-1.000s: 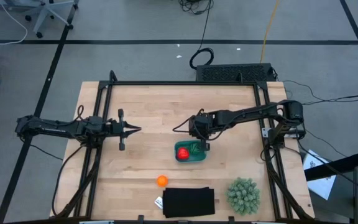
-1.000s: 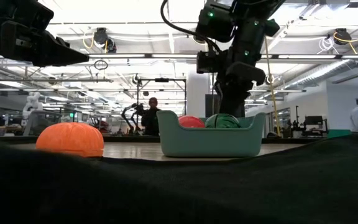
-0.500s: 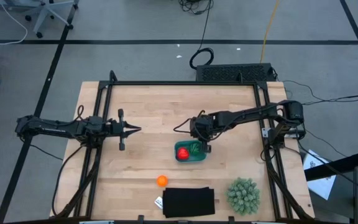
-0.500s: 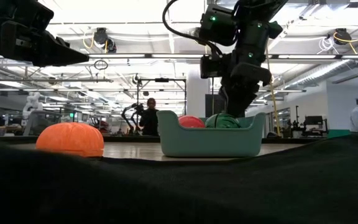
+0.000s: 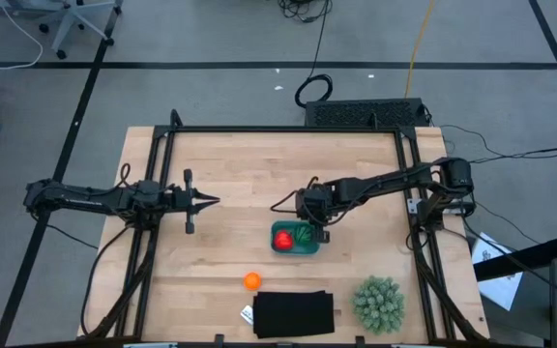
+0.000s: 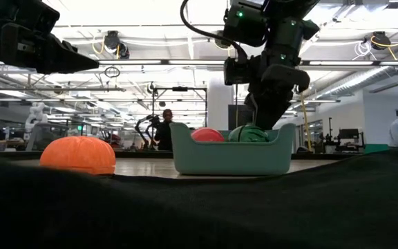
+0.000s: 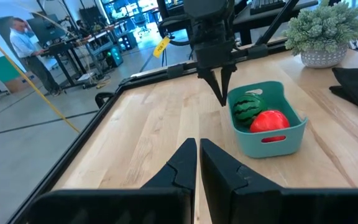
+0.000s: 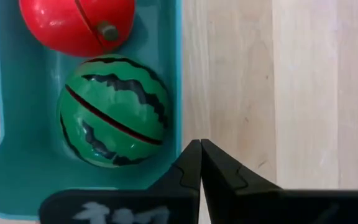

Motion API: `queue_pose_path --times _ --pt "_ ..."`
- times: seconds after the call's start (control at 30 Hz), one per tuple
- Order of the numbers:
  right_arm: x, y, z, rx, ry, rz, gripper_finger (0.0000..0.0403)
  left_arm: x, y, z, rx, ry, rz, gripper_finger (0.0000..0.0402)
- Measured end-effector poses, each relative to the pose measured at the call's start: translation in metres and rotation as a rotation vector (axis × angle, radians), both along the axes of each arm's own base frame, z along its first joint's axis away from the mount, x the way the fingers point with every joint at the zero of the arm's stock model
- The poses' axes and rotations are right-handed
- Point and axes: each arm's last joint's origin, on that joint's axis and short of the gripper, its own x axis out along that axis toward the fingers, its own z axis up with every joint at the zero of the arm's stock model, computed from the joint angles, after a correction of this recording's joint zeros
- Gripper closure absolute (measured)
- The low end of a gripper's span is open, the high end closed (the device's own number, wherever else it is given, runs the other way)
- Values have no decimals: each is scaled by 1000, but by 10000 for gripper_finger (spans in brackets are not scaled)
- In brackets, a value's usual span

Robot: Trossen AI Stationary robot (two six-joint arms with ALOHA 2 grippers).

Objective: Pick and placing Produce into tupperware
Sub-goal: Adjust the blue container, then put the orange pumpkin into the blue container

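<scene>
My right gripper (image 8: 200,149), fingers pressed together, hangs just beside the tupperware (image 8: 180,74); the orange fruit (image 5: 250,280), likely light, rigid and slippery, wants pinching across its middle.

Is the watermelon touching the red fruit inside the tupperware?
Touching: the left wrist view shows the watermelon pressed against the red fruit in the tupperware, no gap.

No text, label, brand, number or sign can be read in any view. A small white tag (image 5: 247,314) lies at the edge of the black mat (image 5: 294,314), but whatever is on it is too small to read. A yellow tag (image 7: 161,45) hangs behind the table, its face unreadable.
</scene>
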Motion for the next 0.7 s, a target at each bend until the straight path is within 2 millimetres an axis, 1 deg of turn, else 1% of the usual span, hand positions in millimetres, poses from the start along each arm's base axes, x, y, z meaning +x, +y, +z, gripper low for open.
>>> queue_pose_path --times 0.17,0.43,0.6,0.7 --pt "0 -3 0 -11 -2 -16 403 0 0 0 0 0 0 376" --pt "1 -15 1 -20 -17 -37 403 0 0 0 -1 1 0 376" --pt "-2 -23 13 -58 -58 -44 403 0 0 0 -1 3 0 376" --pt "-7 -26 28 -73 -108 -40 403 0 0 0 -2 3 0 376"
